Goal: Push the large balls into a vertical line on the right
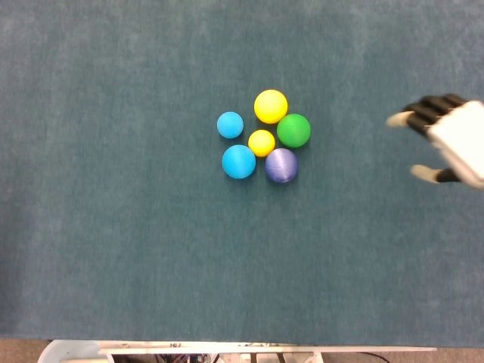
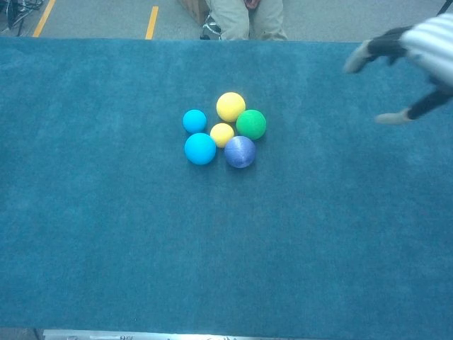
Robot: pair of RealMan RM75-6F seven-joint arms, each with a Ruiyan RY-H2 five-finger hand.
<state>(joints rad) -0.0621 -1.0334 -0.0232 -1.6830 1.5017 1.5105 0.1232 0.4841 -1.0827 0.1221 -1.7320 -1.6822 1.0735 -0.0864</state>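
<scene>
My right hand [image 1: 446, 144], white-backed with black fingers [image 1: 427, 113] spread apart and holding nothing, hangs over the teal felt-covered table [image 1: 113, 249] at its right edge, well apart from the cluster of balls at the centre; my left hand appears in neither view. The chest view shows the same hand [image 2: 417, 57] blurred at the upper right, thumb and fingertips pale, along with a person's legs in light trousers [image 2: 244, 18] and yellow floor lines [image 2: 151, 21] beyond the far table edge, none of which the head view takes in. Both views catch a pale strip of my own rig [image 1: 227, 349] along the bottom. Nearest the hand sits the large green ball [image 1: 293, 130], touching the large yellow ball [image 1: 271, 106] above it and the large purple ball [image 1: 281, 165] below. The small yellow ball [image 1: 262, 142] nestles among them, the large blue ball [image 1: 239, 161] lies at lower left, and the small blue ball [image 1: 230, 125] stands slightly apart at the far left.
</scene>
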